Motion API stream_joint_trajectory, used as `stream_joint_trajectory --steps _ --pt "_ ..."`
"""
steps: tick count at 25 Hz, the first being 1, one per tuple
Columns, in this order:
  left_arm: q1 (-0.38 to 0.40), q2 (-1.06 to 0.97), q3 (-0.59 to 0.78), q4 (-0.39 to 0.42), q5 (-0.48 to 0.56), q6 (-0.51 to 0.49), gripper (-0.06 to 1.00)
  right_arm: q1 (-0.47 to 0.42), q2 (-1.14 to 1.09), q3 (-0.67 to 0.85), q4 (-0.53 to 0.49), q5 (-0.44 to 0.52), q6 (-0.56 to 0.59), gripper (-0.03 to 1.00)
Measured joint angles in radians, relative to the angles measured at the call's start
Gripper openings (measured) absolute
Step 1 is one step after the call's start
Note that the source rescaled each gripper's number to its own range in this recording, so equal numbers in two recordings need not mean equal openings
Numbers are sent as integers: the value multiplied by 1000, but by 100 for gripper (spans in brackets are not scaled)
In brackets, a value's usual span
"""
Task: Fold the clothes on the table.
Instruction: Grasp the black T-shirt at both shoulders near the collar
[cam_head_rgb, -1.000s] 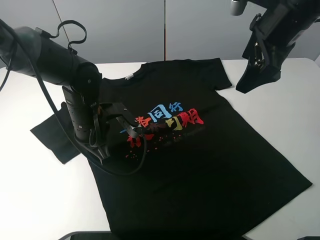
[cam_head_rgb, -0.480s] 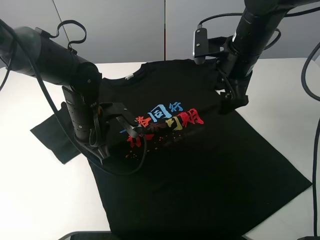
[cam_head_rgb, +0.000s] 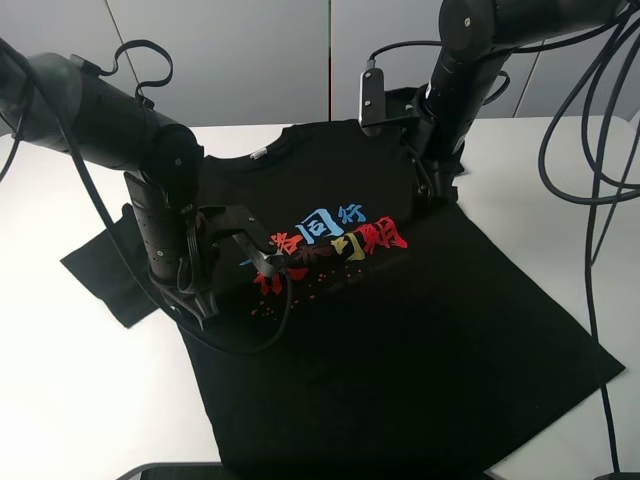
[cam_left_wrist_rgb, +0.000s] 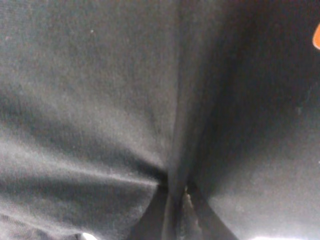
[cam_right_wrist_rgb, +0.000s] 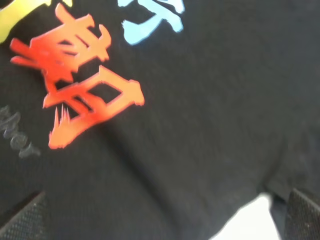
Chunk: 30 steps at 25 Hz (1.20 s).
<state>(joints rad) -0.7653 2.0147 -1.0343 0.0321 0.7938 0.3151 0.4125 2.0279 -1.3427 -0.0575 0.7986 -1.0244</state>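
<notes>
A black T-shirt (cam_head_rgb: 400, 320) with a red, blue and yellow print (cam_head_rgb: 330, 240) lies flat, front up, on the white table (cam_head_rgb: 70, 400). My left gripper (cam_head_rgb: 200, 295) is pressed down at the shirt's left side by the armpit. In the left wrist view the black cloth (cam_left_wrist_rgb: 100, 100) puckers into a crease that runs into the closed fingertips (cam_left_wrist_rgb: 186, 210). My right gripper (cam_head_rgb: 437, 190) hangs low over the shirt by the right sleeve. In the right wrist view its fingers (cam_right_wrist_rgb: 20, 217) stand wide apart and empty above the print (cam_right_wrist_rgb: 85, 95).
The shirt's left sleeve (cam_head_rgb: 105, 270) spreads towards the table's left edge. Cables (cam_head_rgb: 590, 150) hang from the right arm over the table's right side. A dark object (cam_head_rgb: 170, 472) sits at the front edge. Bare white table (cam_right_wrist_rgb: 245, 220) shows beside the shirt's right armpit.
The right arm has swung down and left from high at the back right to just above the shirt by the right sleeve. The left arm and the shirt have not moved.
</notes>
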Motion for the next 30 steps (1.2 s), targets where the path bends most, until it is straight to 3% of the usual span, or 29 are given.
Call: stream_joint_trajectory --steps 5,10,30 --pt "0 0 0 0 0 0 0 -77 47 0 125 21 -65 100" --pt "0 0 0 0 0 0 0 -97 56 -4 177 19 -139 100" --pt "0 2 0 -2 2 0 0 -101 148 -18 154 -33 -172 100"
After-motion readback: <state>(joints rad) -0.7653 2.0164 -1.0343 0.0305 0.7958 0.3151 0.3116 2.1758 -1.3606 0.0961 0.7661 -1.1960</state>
